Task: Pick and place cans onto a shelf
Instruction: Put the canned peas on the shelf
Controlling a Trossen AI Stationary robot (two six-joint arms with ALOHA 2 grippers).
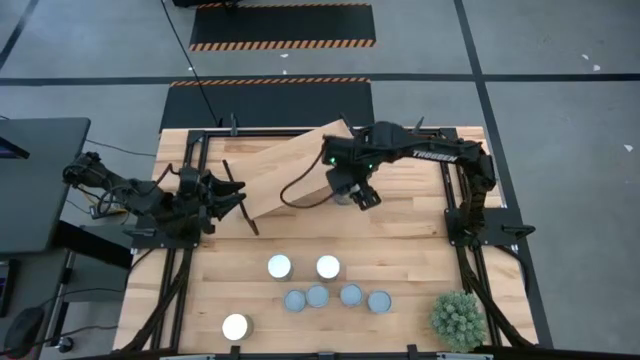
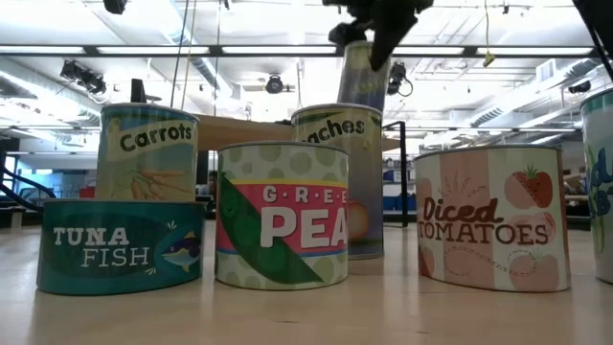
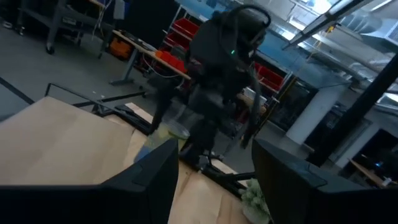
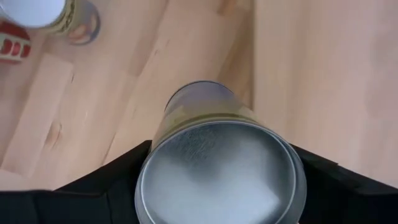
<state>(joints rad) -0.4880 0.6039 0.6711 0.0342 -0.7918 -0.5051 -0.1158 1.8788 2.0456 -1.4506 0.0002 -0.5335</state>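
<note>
My right gripper [image 1: 352, 192] is shut on a tall can [image 4: 221, 174] with a silver top, held in the air just off the right end of the tilted wooden shelf [image 1: 285, 165]. In the low view this can [image 2: 359, 72] hangs above the others. Three white-topped cans [image 1: 279, 266] and several blue-grey-topped cans [image 1: 317, 296] stand on their bases on the near half of the table. My left gripper [image 1: 228, 196] waits open and level at the shelf's left end, with nothing between its fingers [image 3: 155, 180]. My right gripper pinches the can between its two fingers [image 4: 118, 171], one on each side of the can just below the top rim [image 4: 149, 168]. The fingers come from above and point steeply down. The can hangs roughly upright, lifted clear of the table.
A green spiky plant [image 1: 458, 318] stands at the near right corner. Black frame rails [image 1: 447, 200] run along both sides of the table. Bare wood [image 1: 400, 240] lies between the shelf and the row of cans.
</note>
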